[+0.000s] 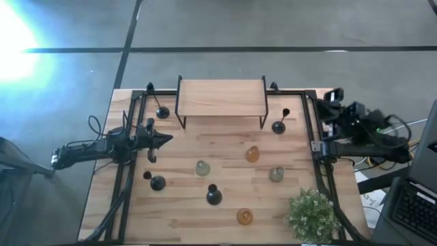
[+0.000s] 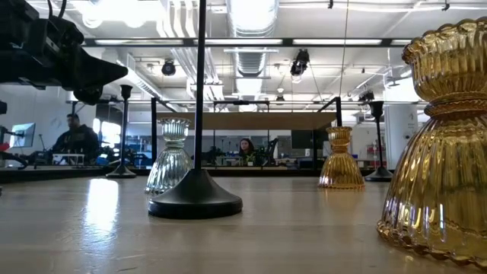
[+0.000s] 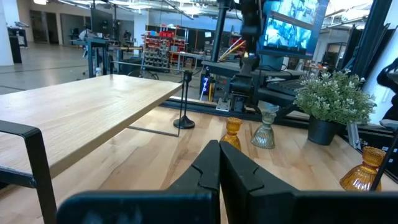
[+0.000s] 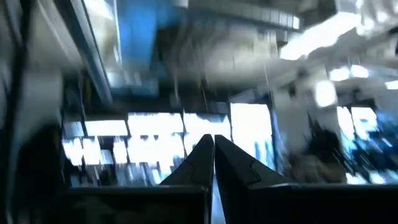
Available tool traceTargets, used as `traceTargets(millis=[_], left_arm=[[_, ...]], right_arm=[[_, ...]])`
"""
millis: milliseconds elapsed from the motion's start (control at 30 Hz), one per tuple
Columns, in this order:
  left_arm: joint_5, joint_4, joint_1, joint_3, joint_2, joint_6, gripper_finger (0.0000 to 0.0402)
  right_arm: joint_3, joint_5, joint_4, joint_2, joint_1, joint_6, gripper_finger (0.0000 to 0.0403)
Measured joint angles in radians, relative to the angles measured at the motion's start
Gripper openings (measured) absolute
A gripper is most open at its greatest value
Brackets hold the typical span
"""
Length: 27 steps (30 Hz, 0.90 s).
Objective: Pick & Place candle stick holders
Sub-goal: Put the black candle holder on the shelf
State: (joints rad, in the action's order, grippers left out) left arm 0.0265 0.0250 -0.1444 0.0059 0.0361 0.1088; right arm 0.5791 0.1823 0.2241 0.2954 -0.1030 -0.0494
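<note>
Holders (image 1: 203, 168) scattered on table (image 1: 225, 215); left claw (image 1: 168, 139) closed, empty.

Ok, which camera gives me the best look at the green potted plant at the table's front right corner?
The left wrist view: the green potted plant shows side-on, foliage and dark pot both clear. The high view shows only its leafy top, near the squat amber glass holder. The low and right wrist views don't show it.

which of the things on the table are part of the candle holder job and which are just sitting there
Part of the job:
- four black holders
- two pale-green glass holders
- two amber glass holders

Just sitting there:
- potted plant
- wooden shelf
</note>
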Motion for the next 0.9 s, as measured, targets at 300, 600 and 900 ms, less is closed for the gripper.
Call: traceTargets(millis=[300,600,900], left_arm=[[0.000,0.000,0.000,0.000,0.000,0.000,0.0005],[0.000,0.000,0.000,0.000,0.000,0.000,0.0005],[0.000,0.000,0.000,0.000,0.000,0.000,0.0005]], right_arm=[[0.430,0.056,-1.005,0.369,0.006,0.342,0.0008],[0.293,0.397,-1.065,0.475,0.215,0.862,0.0008],[0.013,0.903,-1.063,0.595,0.447,1.440,0.0008]])
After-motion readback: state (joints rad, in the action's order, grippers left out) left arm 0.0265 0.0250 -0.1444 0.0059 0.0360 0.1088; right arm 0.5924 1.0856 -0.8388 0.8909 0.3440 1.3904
